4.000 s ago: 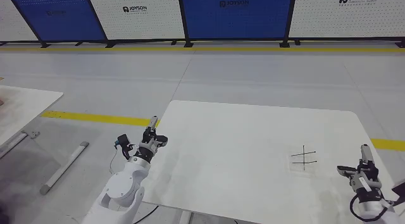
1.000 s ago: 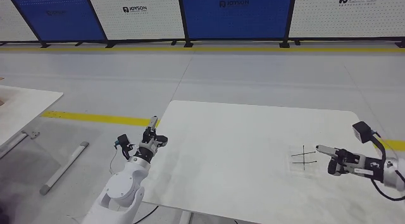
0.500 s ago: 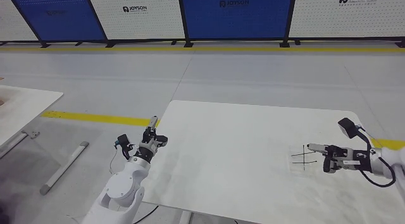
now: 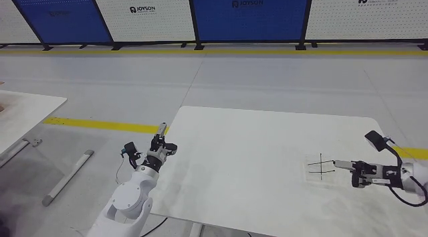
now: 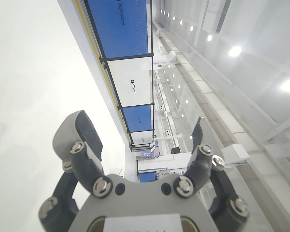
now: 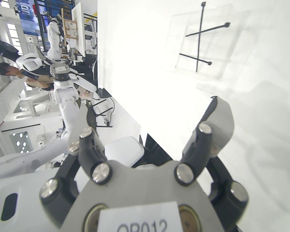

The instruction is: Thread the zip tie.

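Three black zip ties (image 4: 322, 167) lie crossed on a clear square sheet (image 6: 220, 49) near the right end of the white table (image 4: 254, 163). One long tie (image 6: 199, 37) runs under or over two shorter ones. My right gripper (image 4: 346, 170) hovers just right of them, open, nothing between its fingers (image 6: 217, 112); the ties lie a short way beyond its fingertips. My left gripper (image 4: 166, 136) stands open and empty at the table's left edge, pointing away from the ties. Its own view shows the open gripper (image 5: 141, 126) beside bare tabletop.
The tabletop around the sheet is bare white. Its right edge lies close behind my right gripper. A second white table (image 4: 27, 113) stands off to the left across the floor. Blue and white panels (image 4: 247, 3) line the back.
My right arm swung in from the table's near right corner toward the zip ties, then drew back slightly to the right in the last half second. The left arm has not moved.
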Motion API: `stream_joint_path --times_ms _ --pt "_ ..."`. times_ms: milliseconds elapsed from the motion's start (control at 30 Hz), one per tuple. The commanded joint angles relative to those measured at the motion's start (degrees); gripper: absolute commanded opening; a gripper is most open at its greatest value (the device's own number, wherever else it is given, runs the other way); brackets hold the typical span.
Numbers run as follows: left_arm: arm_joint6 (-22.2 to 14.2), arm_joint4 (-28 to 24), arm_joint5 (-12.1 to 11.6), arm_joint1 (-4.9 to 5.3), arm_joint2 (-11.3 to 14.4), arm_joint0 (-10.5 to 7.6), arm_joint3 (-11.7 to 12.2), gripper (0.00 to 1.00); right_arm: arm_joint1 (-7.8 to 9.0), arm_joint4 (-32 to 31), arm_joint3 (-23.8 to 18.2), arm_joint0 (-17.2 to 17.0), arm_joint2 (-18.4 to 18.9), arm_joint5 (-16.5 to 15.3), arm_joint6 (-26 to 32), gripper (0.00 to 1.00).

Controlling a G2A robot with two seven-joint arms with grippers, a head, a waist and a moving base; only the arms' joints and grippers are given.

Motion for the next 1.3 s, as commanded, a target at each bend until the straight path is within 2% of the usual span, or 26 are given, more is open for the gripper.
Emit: stream_joint_path --times_ms 0,33,100,500,733,933,1267 --pt "0.0 0.0 0.0 0.0 0.0 0.0 0.0 1.0 0.47 -0.66 1.64 1.74 -1.45 -0.69 0.0 1.0" --pt "0.0 0.0 0.0 0.0 0.0 0.0 0.0 1.0 0.63 -0.99 2.37 2.86 -3.78 -1.47 0.0 1.0" --pt "0.0 0.0 0.0 0.0 0.0 0.0 0.0 1.0 0.79 1.15 4.84 5.02 -6.62 -0.64 0.0 1.0" --pt "0.0 0.0 0.0 0.0 0.0 0.0 0.0 1.0 0.72 1.2 5.14 4.95 -7.37 -0.55 0.0 1.0" --pt "0.0 0.0 0.0 0.0 0.0 0.0 0.0 1.0 0.07 3.87 11.86 10.96 -14.03 -0.59 0.0 1.0" --pt "0.0 0.0 0.0 0.0 0.0 0.0 0.0 1.0 -1.22 2.46 16.7 15.33 -18.55 -0.78 -0.08 1.0" --pt "0.0 0.0 0.0 0.0 0.0 0.0 0.0 1.0 -1.37 2.35 17.17 15.73 -18.95 -0.98 -0.05 1.0"
